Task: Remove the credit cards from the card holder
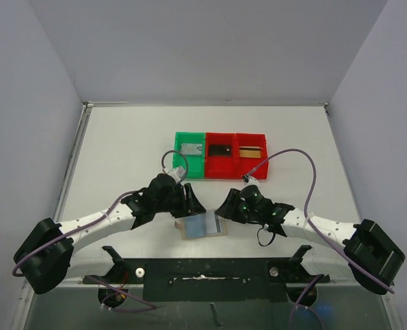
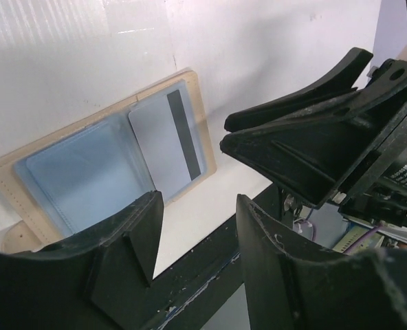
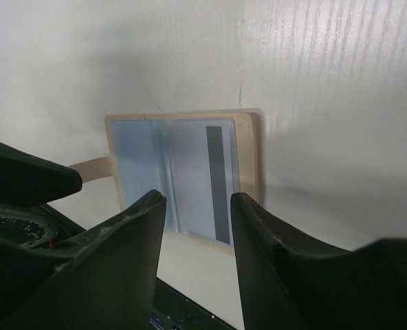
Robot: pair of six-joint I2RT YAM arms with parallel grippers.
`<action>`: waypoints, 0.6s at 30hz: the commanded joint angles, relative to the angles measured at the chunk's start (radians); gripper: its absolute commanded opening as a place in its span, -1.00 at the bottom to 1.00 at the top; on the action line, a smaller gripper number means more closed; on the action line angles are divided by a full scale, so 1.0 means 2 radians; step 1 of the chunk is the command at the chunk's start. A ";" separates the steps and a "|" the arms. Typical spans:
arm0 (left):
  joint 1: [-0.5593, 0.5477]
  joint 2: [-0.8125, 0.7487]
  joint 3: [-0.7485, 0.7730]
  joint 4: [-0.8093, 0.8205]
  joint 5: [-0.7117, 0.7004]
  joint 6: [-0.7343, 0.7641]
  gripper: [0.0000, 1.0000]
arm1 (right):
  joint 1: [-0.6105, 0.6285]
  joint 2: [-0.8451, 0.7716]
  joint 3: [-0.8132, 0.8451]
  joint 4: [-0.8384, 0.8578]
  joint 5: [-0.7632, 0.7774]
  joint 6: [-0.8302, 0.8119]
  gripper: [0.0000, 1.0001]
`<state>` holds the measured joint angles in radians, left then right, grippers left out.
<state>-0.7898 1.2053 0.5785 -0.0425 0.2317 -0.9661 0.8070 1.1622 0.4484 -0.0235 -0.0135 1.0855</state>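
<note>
Expect a thin, stiff, slick silver-grey card (image 2: 155,148) tucked in the right-hand pocket of the soft card holder (image 1: 190,227), open flat between left gripper (image 2: 196,254) and right gripper (image 3: 196,254) — both parted, empty — so pin the holder, pinch the card's exposed edge.

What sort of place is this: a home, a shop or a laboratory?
Probably a laboratory robot cell: a white table closed in by plain grey panels, two robot arms bolted at its near edge, a green bin and red bins.
</note>
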 commanded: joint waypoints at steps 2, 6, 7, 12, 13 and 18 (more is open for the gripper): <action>-0.002 0.009 0.006 0.046 -0.004 -0.016 -0.11 | 0.014 0.021 0.036 -0.006 0.001 -0.010 -0.16; -0.002 0.021 0.005 0.047 0.001 -0.016 -0.13 | 0.015 0.042 0.038 -0.002 -0.010 -0.011 -0.28; -0.002 0.024 0.005 0.046 0.002 -0.016 -0.14 | 0.015 0.046 0.037 0.002 -0.014 -0.010 -0.30; -0.005 0.041 0.005 0.044 0.005 -0.019 -0.16 | 0.015 0.066 0.038 -0.004 -0.011 -0.002 -0.35; -0.006 0.044 0.005 0.045 0.007 -0.020 -0.16 | 0.015 0.071 0.038 -0.005 -0.011 -0.002 -0.35; -0.010 0.071 0.002 0.058 0.020 -0.018 -0.17 | 0.015 0.094 0.035 -0.003 -0.019 0.002 -0.39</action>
<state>-0.7994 1.3159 0.5785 0.0002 0.2413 -0.9951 0.8322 1.3273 0.4889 -0.0452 -0.0402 1.0824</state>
